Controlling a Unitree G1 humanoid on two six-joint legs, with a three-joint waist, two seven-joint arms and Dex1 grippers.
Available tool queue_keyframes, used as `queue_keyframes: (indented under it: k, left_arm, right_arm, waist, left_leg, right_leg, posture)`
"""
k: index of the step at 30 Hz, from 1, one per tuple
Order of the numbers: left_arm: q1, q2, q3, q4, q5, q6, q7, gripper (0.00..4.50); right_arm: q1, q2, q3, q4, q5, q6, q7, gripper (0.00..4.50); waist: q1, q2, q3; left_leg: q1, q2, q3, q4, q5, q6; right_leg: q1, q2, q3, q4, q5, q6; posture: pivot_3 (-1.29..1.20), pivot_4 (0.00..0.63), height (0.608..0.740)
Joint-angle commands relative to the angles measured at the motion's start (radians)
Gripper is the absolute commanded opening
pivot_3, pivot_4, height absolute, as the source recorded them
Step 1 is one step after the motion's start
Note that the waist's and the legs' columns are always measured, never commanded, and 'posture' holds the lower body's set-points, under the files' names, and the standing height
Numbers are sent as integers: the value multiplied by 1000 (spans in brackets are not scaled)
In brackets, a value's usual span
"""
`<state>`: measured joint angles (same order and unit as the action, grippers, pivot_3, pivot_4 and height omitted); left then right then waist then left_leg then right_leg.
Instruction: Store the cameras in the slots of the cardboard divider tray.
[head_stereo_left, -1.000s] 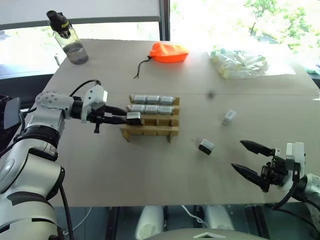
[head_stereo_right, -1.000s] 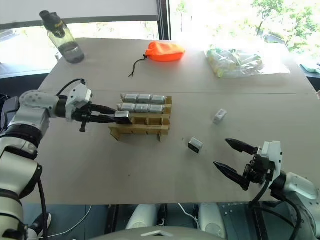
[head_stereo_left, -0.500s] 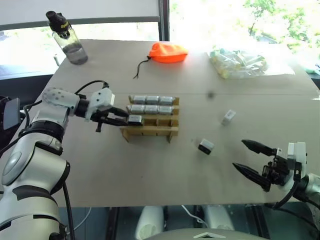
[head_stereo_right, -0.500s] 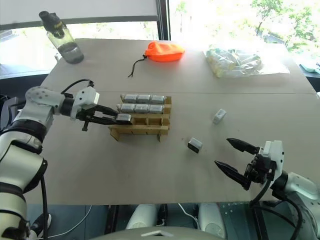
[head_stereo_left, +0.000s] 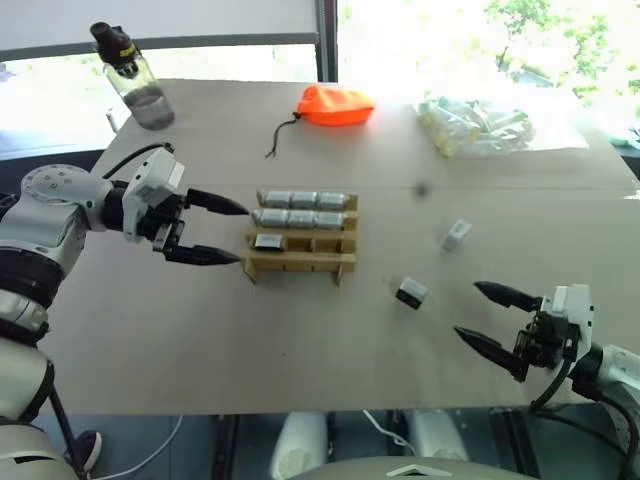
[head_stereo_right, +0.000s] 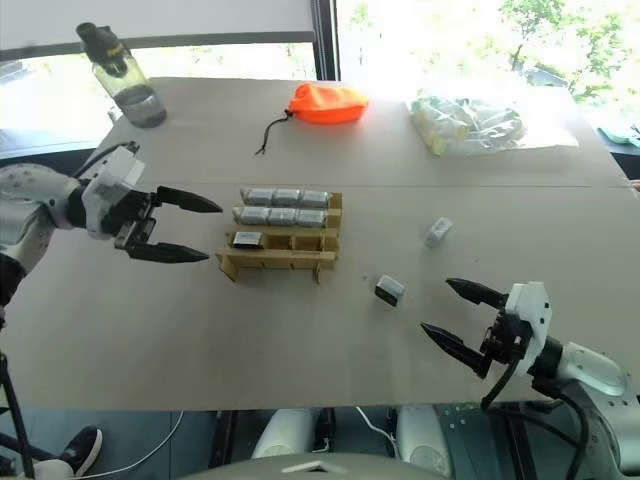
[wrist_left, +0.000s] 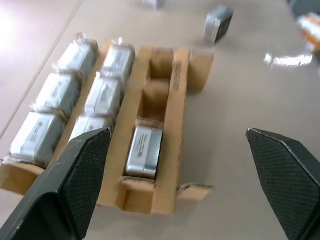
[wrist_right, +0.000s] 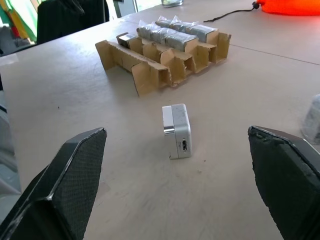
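Your left gripper (head_stereo_left: 215, 232) hovers just left of the cardboard divider tray (head_stereo_left: 300, 262), jaws spread wide and empty, pointing at it. Seven cameras sit in the tray, one (wrist_left: 144, 158) in the near row's left slot. Your right gripper (head_stereo_left: 497, 322) hangs low near the table (head_stereo_left: 300, 340) edge, jaws wide, facing a loose camera (head_stereo_left: 411, 292); another (head_stereo_left: 457, 234) lies beyond. The wrapped cameras' lens faces are hard to make out.

Left arm (head_stereo_left: 50, 210), left edge of frame: glossy silver-grey rounded shells, black joint bands between them.
Left wrist block (head_stereo_left: 155, 190): white boxy housing, dark slots on its side.
Left cable (head_stereo_left: 130, 160): thin black loop arching over the wrist.
Left gripper (head_stereo_left: 205, 230): two black tapered fingers, pointed tips.
Right gripper (head_stereo_left: 495, 320), lower right of frame: two black pointed fingers on a black bracket.
Right wrist block (head_stereo_left: 572, 305): white, boxy.
Right cable (head_stereo_left: 560, 385): black, hanging below the wrist.
Finger pads (wrist_right: 70, 185): black, finely dotted texture.
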<state>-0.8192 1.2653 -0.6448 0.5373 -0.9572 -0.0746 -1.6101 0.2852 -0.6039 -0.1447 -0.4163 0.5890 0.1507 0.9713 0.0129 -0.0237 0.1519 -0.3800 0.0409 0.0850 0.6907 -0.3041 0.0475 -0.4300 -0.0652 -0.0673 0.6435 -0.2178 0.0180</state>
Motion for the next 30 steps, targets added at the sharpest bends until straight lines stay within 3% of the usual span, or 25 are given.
queue_keyframes:
  k: [1, 4, 8, 12, 16, 23, 26, 30]
  left_arm:
    - [129, 80, 98, -182, -83, 31, -4, 4482]
    - [272, 108, 218, -270, -114, 41, -4, 4482]
    - [665, 130, 523, -479, -161, 76, 60, 4482]
    - [931, 61, 804, -711, -159, 180, 206, 4482]
    - [1065, -25, 971, -868, -120, 275, 283, 4482]
    - [1115, -108, 1079, -945, -54, 387, 284, 4482]
    - [1095, -129, 1087, -954, -29, 409, 280, 4500]
    - [1073, -148, 1092, -958, 5, 433, 266, 4500]
  right_arm:
    - [-53, 24, 61, -17, -74, 0, -59, 4500]
    - [-87, 49, 89, -11, -94, 12, -93, 4500]
    - [-125, 61, 128, 39, -171, 9, -139, 4500]
    - [-162, 64, 151, 64, -182, 42, -147, 4500]
    - [-197, 65, 172, 60, -171, 96, -150, 4500]
    - [-240, 69, 194, 66, -174, 144, -142, 4500]
    - [-249, 78, 199, 71, -177, 154, -150, 3659]
    - [-255, 87, 211, 66, -182, 172, -167, 1695]
  waist:
    - [1, 0, 0]
    - [2, 0, 0]
    - [-2, 1, 0]
    - [4, 1, 1]
    - [3, 1, 0]
    - [0, 1, 1]
    - [1, 2, 1]
    - [0, 1, 1]
  left_leg:
    - [0, 0, 0, 0, 0, 0]
    - [0, 0, 0, 0, 0, 0]
    - [0, 1, 1, 0, 0, 0]
    - [-1, 1, 2, -1, 0, -1]
    - [1, 0, 1, -1, 0, -1]
    - [2, 0, 1, -2, 2, -3]
    - [3, 0, 1, -2, 2, -3]
    - [2, 0, 2, -2, 2, -3]
  right_leg:
    - [0, 0, 0, 0, 0, 0]
    - [0, 0, 0, 1, 0, 0]
    - [0, 0, 0, 0, 0, 0]
    - [-1, -1, 0, -1, 0, 0]
    - [1, -1, 0, -1, -1, 0]
    - [1, 2, -1, 0, 0, 0]
    - [1, 2, -1, 0, 0, 0]
    - [1, 2, 0, -1, 0, 0]
  posture:
    - [0, 150, 740]
    - [0, 150, 740]
    - [0, 150, 740]
    - [0, 150, 740]
    - [0, 150, 740]
    - [0, 150, 740]
    - [0, 150, 740]
    - [0, 150, 740]
